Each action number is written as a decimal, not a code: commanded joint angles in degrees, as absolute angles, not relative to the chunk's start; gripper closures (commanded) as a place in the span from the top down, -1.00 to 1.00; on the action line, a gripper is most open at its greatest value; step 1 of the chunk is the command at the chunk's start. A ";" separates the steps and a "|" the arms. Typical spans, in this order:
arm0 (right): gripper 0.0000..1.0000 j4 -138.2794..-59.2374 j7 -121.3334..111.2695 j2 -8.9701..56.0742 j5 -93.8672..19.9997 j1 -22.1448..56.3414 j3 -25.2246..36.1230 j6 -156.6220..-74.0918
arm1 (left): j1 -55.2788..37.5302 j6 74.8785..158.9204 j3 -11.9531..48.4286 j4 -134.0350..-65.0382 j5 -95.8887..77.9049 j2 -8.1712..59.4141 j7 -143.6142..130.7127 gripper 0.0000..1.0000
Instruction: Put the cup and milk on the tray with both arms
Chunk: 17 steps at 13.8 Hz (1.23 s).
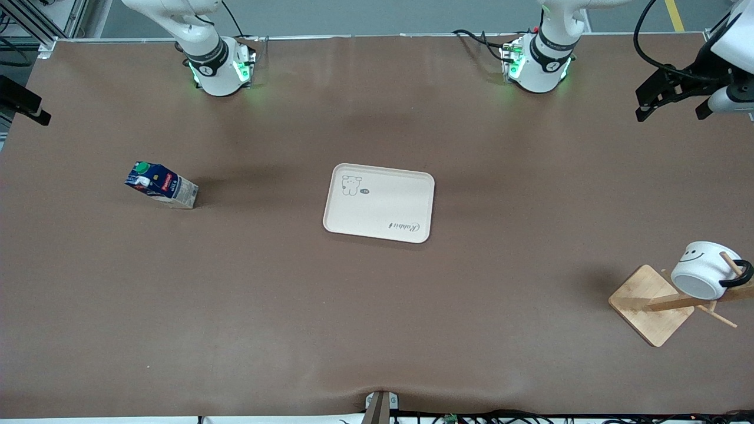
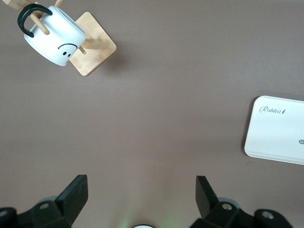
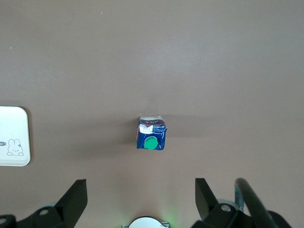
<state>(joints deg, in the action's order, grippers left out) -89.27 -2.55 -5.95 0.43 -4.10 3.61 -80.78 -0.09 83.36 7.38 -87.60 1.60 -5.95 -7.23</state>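
Two grippers hang spread and empty: left gripper [image 2: 141, 197] at the front view's upper right, right gripper [image 3: 141, 197] over the milk [image 1: 161, 185]. Nothing sits on the centre tray [image 1: 380, 203]; the cup [image 1: 705, 270] hangs on its rack [image 1: 654, 303], lower right. Reaching comes first, I judge.

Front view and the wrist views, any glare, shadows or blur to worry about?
Front view: soft shadows beside the milk and the rack, green glow at both bases. Left wrist view: the cup is sharp. Right wrist view: pale sheen on the table, faint shadow by the milk.
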 commanded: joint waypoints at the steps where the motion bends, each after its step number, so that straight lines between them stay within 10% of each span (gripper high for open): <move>1: 1.00 -88.86 -2.72 -5.89 1.14 -5.36 2.81 -80.51 | 0.00 82.35 7.30 -86.92 2.64 -6.15 -7.30 1.00; 8: 1.00 -88.86 -2.72 -5.80 1.14 -5.45 2.81 -80.51 | 6.39 84.01 4.22 -86.22 2.03 -5.01 0.17 1.00; 17: 1.00 -88.86 -2.72 -5.36 1.14 -5.45 2.72 -80.51 | 20.03 116.85 4.22 -107.29 -9.57 -5.80 13.85 1.00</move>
